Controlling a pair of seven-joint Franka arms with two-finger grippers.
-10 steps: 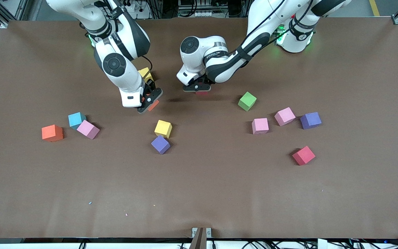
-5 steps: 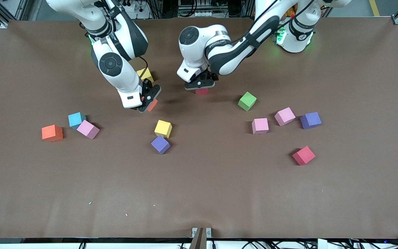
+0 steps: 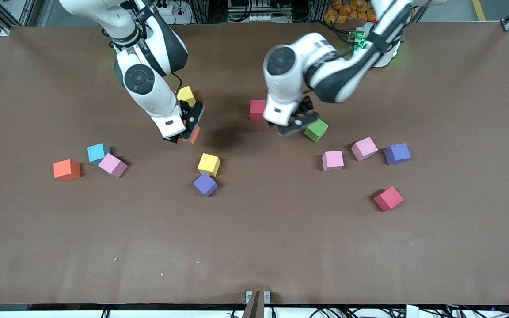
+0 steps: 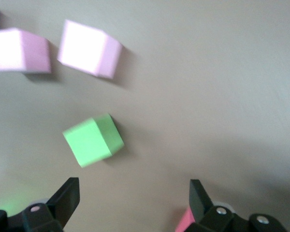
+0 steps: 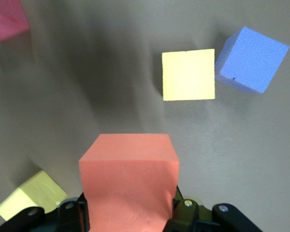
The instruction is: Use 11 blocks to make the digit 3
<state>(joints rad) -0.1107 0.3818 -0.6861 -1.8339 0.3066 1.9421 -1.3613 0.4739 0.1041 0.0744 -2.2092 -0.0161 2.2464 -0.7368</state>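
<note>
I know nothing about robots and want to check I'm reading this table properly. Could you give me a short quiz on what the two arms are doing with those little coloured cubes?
1. True or false: the left pincer, over the brown table, is open and holds nothing.
2. Which small matte foam cube does the right pincer hold above the table?
A. a green one
B. an orange foam cube
C. a purple one
3. Fill in the colour: the foam cube on the table closest to the left pincer is ____.

Key: 1 true; 2 B; 3 green.
</note>
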